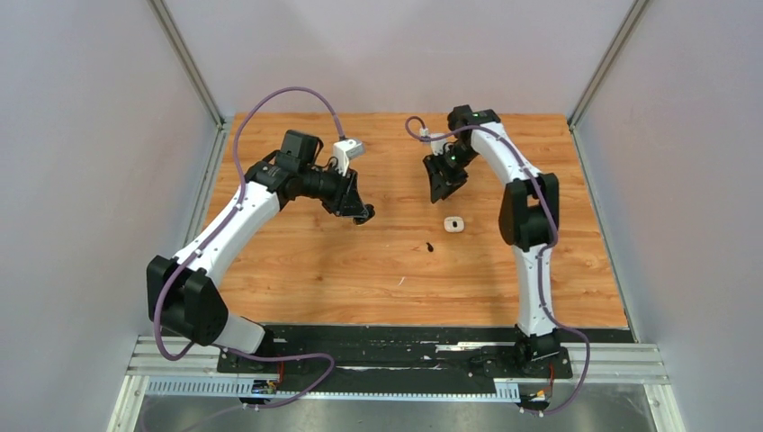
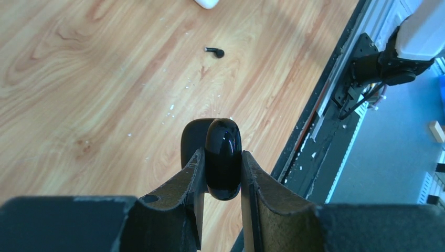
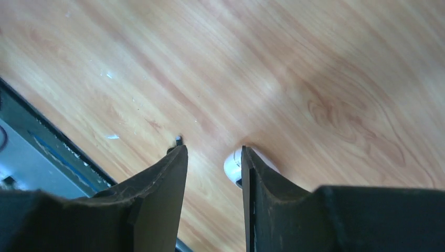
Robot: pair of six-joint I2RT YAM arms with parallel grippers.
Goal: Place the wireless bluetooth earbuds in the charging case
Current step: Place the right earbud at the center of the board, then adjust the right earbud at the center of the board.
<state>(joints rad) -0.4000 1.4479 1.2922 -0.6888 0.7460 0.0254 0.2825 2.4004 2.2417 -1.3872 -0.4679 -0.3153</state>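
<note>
Earbud [image 1: 429, 245] in black lies loose on the counter [image 1: 315, 270] near the white case [image 1: 453, 223], while the left gripper [image 2: 221, 155] clamps a black case [image 2: 223, 139] and the right gripper [image 3: 212, 152] hangs half open, empty.

The table [image 1: 315, 270] is showing orange-brown wood with darker wavy grain and a few white specks. The arms [image 1: 229, 225] are wearing white shells with black joints, and purple cables [image 1: 297, 88] are looping over them. The black case [image 2: 223, 157] is shining glossy and is catching pale highlights on its top. The white case [image 1: 453, 223] is showing plain white with a darker spot in its middle. The earbud [image 2: 214, 51] is looking fully black. The left fingers [image 2: 181, 184] and the right fingers [image 3: 162, 178] are looking dull black, with brownish, dusty inner faces. The walls [image 1: 90, 135] are appearing pale lilac-grey, the base strip [image 1: 396, 342] black, the rails [image 1: 621, 369] silver.
</note>
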